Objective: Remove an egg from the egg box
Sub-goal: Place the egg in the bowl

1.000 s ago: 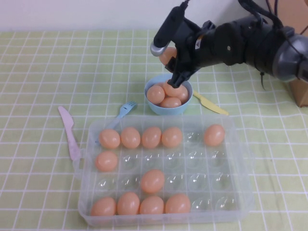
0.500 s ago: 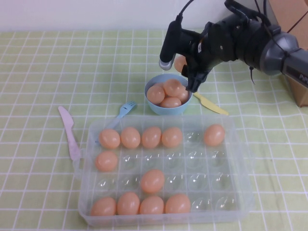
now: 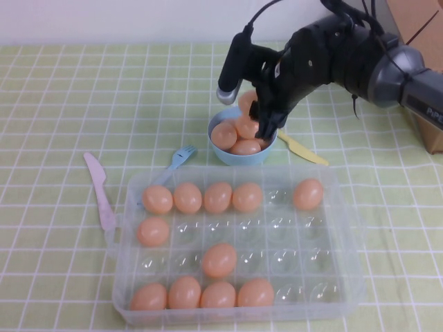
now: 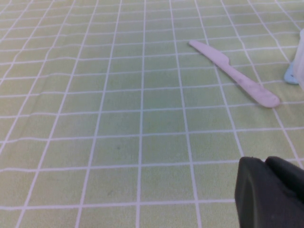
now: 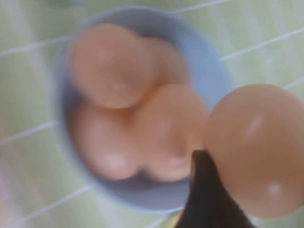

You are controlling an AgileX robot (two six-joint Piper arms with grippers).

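Observation:
My right gripper (image 3: 247,97) hangs just over the light-blue bowl (image 3: 220,149), shut on a peach-orange egg (image 3: 246,101). In the right wrist view that egg (image 5: 256,147) rests against one dark finger (image 5: 209,199), above the bowl (image 5: 209,76), which holds four more eggs. The clear egg box (image 3: 346,228) lies in front of the bowl, with several eggs in its cups. My left gripper (image 4: 266,162) shows only in the left wrist view, low over the green checked cloth, its dark fingers together and holding nothing.
A pink plastic knife (image 3: 99,190) lies left of the egg box and shows too in the left wrist view (image 4: 235,73). A blue fork (image 3: 181,155) lies beside the bowl, a yellow knife (image 3: 303,149) to its right. A brown box (image 3: 432,131) stands at the right edge.
My right gripper, still holding the egg, has swung a little right, then back left and down, closer over the bowl. The eggs in the box have not moved.

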